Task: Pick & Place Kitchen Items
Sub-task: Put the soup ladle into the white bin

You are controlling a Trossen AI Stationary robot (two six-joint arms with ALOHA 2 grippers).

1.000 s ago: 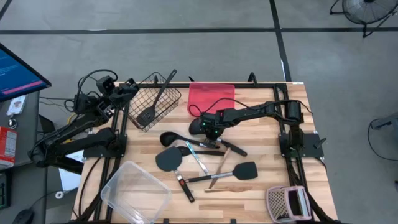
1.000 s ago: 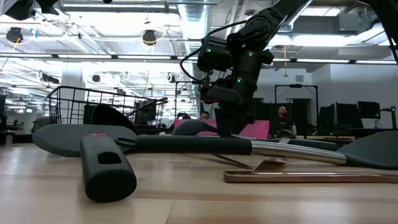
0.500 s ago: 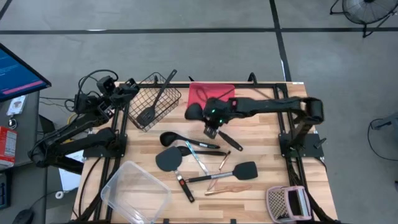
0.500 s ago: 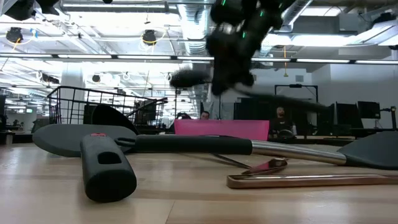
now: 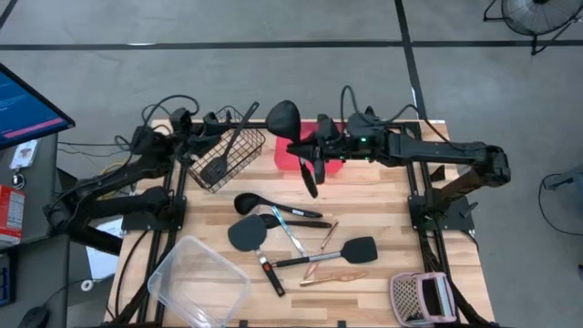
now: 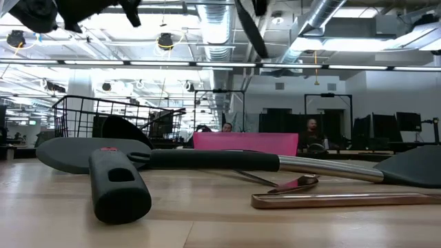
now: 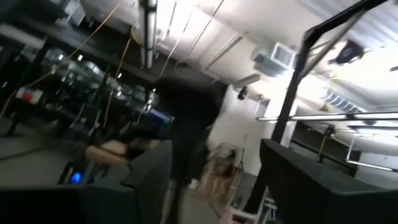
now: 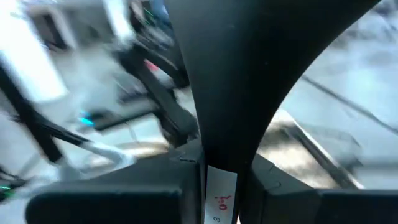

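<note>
My right gripper (image 5: 312, 153) reaches level from the table's right, high above the red tray (image 5: 293, 162), and is shut on a black ladle (image 5: 284, 118). The ladle's handle (image 6: 249, 27) shows at the top of the low view. My left gripper (image 5: 214, 123) hovers open beside the far left corner of the black wire basket (image 5: 228, 155), with nothing between its fingers (image 7: 149, 177). A black slotted turner (image 5: 219, 166) lies in the basket, its handle leaning over the far rim. Other kitchen items lie on the wooden table: a ladle (image 5: 250, 202), a spatula (image 5: 246, 233), a turner (image 5: 353, 250). My right gripper pinches the ladle's handle about midway along (image 8: 217, 143) between its two fingers (image 8: 124, 193). The fingers come level from the table's right and lie across the handle. The ladle hangs clear of the table, tilted, with its bowl (image 5: 282, 117) toward the far edge and its free end (image 5: 311, 189) toward the near edge.
A clear tub (image 5: 196, 282) stands at the near left and a pinkish mesh item (image 5: 421, 296) at the near right corner. Slim silver pieces (image 5: 290, 232) and copper sticks (image 5: 332, 276) lie among the utensils at mid-table.
My right gripper has risen steeply from the table's middle and gone toward the far edge, tipping from pointing down to level. It has carried the black ladle clear of the table. My left gripper has moved toward the basket.
</note>
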